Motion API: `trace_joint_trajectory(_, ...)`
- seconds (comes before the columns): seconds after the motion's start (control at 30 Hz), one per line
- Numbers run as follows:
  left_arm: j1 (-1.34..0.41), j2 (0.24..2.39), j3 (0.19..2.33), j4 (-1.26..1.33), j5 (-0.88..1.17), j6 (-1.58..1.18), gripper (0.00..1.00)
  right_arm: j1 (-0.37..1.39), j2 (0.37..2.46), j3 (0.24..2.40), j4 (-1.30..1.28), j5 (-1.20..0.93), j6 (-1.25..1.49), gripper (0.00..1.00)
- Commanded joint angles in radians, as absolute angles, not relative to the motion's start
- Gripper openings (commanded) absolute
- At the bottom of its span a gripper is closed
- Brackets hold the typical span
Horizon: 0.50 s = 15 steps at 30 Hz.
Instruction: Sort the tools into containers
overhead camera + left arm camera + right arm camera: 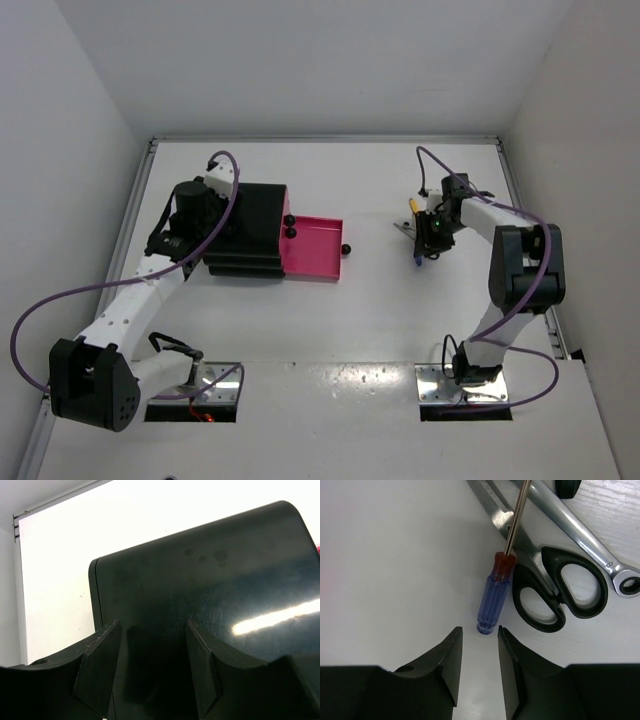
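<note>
The black drawer unit (255, 215) stands left of centre, with one magenta drawer (312, 250) pulled out to the right and nothing showing in it. Its glossy top fills the left wrist view (210, 590). My left gripper (215, 225) (153, 622) is open and empty just above that top. My right gripper (430, 240) (478, 630) is open and empty, with its tips just short of the butt of the blue-handled stick (492, 600). The black-handled scissors (560, 595) and the silver wrench (580, 530) lie right beside it. A yellow handle (412, 205) shows beyond the gripper.
Round black knobs (290, 226) sit on the unit's shut drawers and another knob (346, 249) on the open one. White walls close in the table on three sides. A raised rail (320, 140) runs along the far edge.
</note>
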<state>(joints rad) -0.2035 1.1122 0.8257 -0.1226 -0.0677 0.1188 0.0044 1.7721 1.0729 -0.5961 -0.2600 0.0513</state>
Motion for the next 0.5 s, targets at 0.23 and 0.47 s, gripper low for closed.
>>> trace_joint_trajectory(0.23,-0.212,1.127,0.773,-0.218,-0.089,0.118,0.60,0.017,1.830,1.078,-0.561,-0.247,0.071,0.35)
trace_joint_trajectory(0.47,-0.202,1.127,0.773,-0.218,-0.098,0.118,0.60,0.026,1.861,1.088,-0.540,-0.227,0.091,0.32)
